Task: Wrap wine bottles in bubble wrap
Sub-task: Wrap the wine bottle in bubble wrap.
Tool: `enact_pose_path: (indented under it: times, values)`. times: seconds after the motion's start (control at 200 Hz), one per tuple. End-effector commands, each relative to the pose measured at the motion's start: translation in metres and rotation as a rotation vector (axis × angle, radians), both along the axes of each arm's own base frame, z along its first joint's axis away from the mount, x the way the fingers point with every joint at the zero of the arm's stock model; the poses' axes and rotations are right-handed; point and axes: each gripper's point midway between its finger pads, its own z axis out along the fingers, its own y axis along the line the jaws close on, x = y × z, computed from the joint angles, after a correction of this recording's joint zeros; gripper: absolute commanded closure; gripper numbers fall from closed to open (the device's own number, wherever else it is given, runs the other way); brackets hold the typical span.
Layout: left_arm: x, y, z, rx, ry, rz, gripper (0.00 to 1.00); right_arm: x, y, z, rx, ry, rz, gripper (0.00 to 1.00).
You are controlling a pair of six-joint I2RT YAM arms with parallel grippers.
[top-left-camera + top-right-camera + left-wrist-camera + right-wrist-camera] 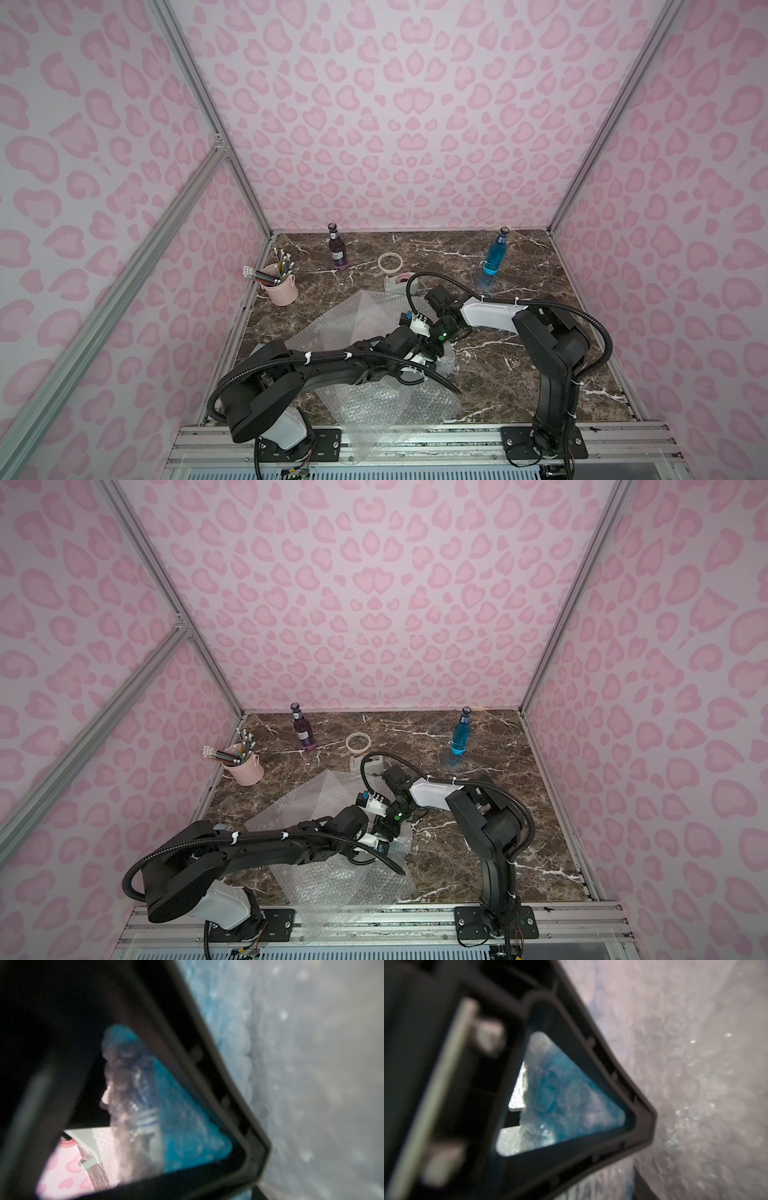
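Marble table: purple bottle, blue bottle upright, caps up.

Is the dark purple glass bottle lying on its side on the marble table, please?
No, the dark purple glass bottle stands upright on its base.

Enclosure inspected from above. Back wall, left wall and right wall are pale pink panels printed all over with darker pink heart-like blotches. Two silver aluminium corner posts, rear left and rear right, run down to the far corners of the work surface. A silver aluminium diagonal brace crosses the left wall and joins the left post. The work surface is a dark brown marble-patterned tabletop with white veins. Ribbed aluminium rails border its near edge. Lighting is even and diffuse, brightest on the back wall.
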Motion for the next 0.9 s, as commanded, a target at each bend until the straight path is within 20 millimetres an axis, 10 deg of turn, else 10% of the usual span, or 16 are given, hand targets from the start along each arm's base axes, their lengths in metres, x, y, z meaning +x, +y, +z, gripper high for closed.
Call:
enact_pose_path:
  times: [0.0, 0.35, 0.895]
  values:
    - [-0.002, 0.000, 0.005, -0.023, 0.064, 0.023, 0.52, -0.004, -0.010, -0.010, -0.053, -0.014, 0.001, 0.39]
    - [-0.010, 0.009, 0.001, -0.002, 0.301, 0.084, 0.55, 0.009, -0.029, 0.007, -0.067, -0.108, -0.073, 0.15]
    - [-0.018, 0.028, -0.009, 0.009, 0.527, 0.217, 0.56, 0.036, -0.085, 0.066, 0.029, -0.405, -0.316, 0.15]
